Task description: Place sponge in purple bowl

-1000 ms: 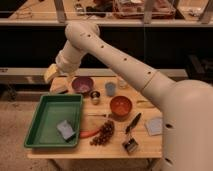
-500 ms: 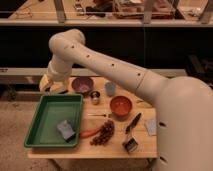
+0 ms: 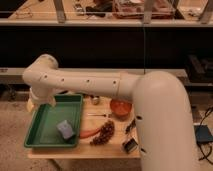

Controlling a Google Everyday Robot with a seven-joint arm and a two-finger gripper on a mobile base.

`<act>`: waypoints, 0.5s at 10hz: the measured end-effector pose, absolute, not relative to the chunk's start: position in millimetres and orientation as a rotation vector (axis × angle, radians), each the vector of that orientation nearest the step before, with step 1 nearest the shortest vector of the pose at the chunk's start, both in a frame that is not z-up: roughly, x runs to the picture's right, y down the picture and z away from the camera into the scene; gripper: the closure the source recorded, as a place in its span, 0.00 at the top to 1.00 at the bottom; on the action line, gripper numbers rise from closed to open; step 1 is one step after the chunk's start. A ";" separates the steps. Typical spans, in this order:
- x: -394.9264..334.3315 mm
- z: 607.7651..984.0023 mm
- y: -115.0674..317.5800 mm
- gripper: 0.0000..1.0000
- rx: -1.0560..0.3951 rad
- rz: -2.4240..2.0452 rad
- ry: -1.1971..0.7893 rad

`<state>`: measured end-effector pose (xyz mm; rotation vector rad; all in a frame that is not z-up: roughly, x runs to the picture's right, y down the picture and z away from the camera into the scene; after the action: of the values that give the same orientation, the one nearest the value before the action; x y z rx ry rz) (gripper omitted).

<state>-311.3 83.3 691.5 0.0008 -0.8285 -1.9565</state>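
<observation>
1. Camera view, the sponge [image 3: 66, 130]: a small grey-blue block, thick and soft-looking; it lies in the near right part of the green tray [image 3: 36, 144]; its long axis seems to slant from far left to near right, but I cannot tell this exactly.
2. Containers: the tray is a shallow rectangle with a raised rim, smooth like plastic, and only the sponge is seen in it; the orange bowl [image 3: 120, 108] stands right of the tray, round, with nothing visible inside; the purple bowl is not to be seen, as the arm [image 3: 85, 85] covers the far part of the table [image 3: 75, 152].
3. The gripper [image 3: 33, 103] hangs at the far left corner of the tray, under the white arm; its fingers are apart and grip nothing.
4. Other shapes: a dark bunch of grapes [image 3: 104, 133] and a long red-orange piece [image 3: 89, 133] lie just right of the tray, on the pale wooden top.
</observation>
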 end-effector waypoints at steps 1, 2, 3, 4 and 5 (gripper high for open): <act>-313.2 698.3 96.7 0.65 -0.020 -1.946 -0.803; -309.6 705.2 106.4 0.65 -0.043 -1.924 -0.789; -301.0 711.2 114.0 0.65 -0.066 -1.913 -0.785; -289.5 718.4 120.1 0.65 -0.086 -1.906 -0.780; -273.3 731.5 131.4 0.65 -0.120 -1.897 -0.782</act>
<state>-273.3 131.4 731.5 -0.1197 -0.7822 -1.8968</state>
